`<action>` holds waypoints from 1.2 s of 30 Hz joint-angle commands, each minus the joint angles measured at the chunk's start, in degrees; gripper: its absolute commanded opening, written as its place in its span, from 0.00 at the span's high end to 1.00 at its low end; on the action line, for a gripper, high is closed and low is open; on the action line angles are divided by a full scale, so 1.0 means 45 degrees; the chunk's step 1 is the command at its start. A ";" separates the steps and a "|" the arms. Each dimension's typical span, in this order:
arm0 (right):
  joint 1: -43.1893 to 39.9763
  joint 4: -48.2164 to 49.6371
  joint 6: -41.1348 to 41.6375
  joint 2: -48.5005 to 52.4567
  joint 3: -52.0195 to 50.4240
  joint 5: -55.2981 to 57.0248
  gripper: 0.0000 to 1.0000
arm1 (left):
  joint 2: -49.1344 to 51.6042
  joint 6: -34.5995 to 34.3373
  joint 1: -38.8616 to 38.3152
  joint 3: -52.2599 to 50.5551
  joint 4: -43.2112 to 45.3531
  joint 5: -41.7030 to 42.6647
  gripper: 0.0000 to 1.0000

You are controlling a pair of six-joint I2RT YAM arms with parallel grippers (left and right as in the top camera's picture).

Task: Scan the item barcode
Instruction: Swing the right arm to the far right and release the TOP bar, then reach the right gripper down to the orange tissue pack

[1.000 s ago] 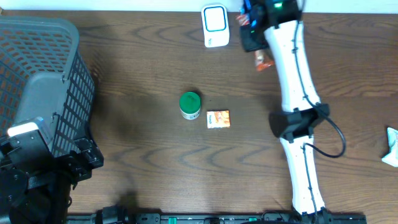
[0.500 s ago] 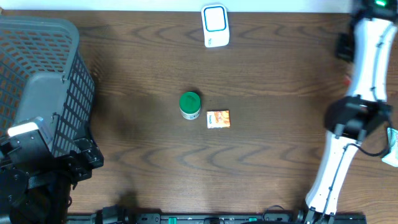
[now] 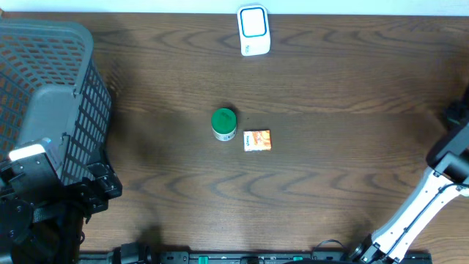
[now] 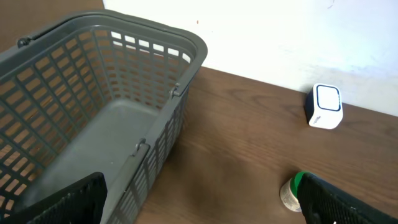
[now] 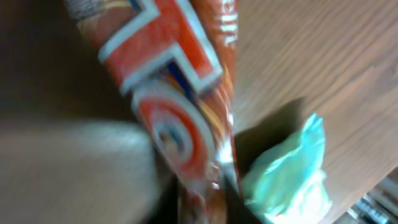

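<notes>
Spotter: Right arm (image 3: 440, 192) has swung away from the scanner (image 3: 253, 31) to the right edge of the desk (image 3: 330, 88) since a second back. Its jaws are at the right edge of the overhead frame.
Logger: Right jaws, gripping?
Spotter: Cannot tell. Wrist view is blurred and the fingers can't be made out. Orange-red packet (image 5: 168, 93) fills the lens, very close, running top to bottom. Pinched or loose, unclear.
Logger: Anything round it?
Spotter: Pale green packet (image 5: 287, 177) just beside its lower end, lying on the desk wood.
Logger: Left jaws?
Spotter: Spread wide, nothing between them. Fingers (image 4: 65, 199) sit at the bottom corners of the wrist view, grey basket (image 4: 186, 56) ahead of them.
Logger: Farther out?
Spotter: Green-lidded jar (image 3: 223, 123) mid-desk, small orange box (image 3: 257, 140) just to its right; touching or not, can't say. Scanner, white with a blue ring, at the back edge. Basket at far left.
</notes>
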 commanded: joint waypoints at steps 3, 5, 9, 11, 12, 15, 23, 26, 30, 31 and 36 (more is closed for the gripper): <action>-0.0112 0.0068 -0.0291 -0.0651 0.0413 -0.0160 0.01 | -0.0024 -0.0112 -0.0044 -0.0015 0.0005 0.0121 0.02; 0.0034 0.0155 -0.0296 -0.1030 0.0865 -0.1156 0.01 | -0.0024 -0.0112 -0.0044 -0.0015 0.0005 0.0121 0.02; 0.0597 -0.0073 -0.0287 -0.1948 0.1899 -0.4818 0.01 | -0.0024 -0.0112 -0.0044 -0.0015 0.0005 0.0121 0.02; 0.1078 -0.0316 -0.0287 -0.2521 0.2025 -0.6645 0.01 | -0.0024 -0.0112 -0.0044 -0.0015 0.0005 0.0121 0.02; 0.1394 -0.0471 -0.0291 -0.2788 0.2025 -0.7378 0.01 | -0.0024 -0.0112 -0.0044 -0.0015 0.0005 0.0121 0.02; 0.2633 -0.1073 -0.0296 -0.3356 0.2025 -0.8932 0.01 | -0.0024 -0.0112 -0.0044 -0.0015 0.0005 0.0121 0.02; 0.7582 -0.2919 -0.0296 -0.3444 0.1248 -0.9219 0.01 | -0.0024 -0.0112 -0.0044 -0.0015 0.0005 0.0121 0.02; 0.9636 -0.2871 0.0015 -0.3444 0.0627 -0.9044 0.01 | -0.0024 -0.0112 -0.0044 -0.0015 0.0005 0.0121 0.02; 1.2133 -0.2244 0.1098 -0.3444 -0.0068 -0.7315 0.01 | -0.0024 -0.0112 -0.0044 -0.0015 0.0005 0.0121 0.02; 1.2823 -0.1987 0.1515 -0.3444 -0.0306 -0.6509 0.01 | -0.0024 -0.0112 -0.0044 -0.0015 0.0005 0.0121 0.02; 1.4547 -0.1515 0.2463 -0.3444 -0.1200 -0.5561 0.01 | -0.0024 -0.0112 -0.0044 -0.0015 0.0005 0.0121 0.02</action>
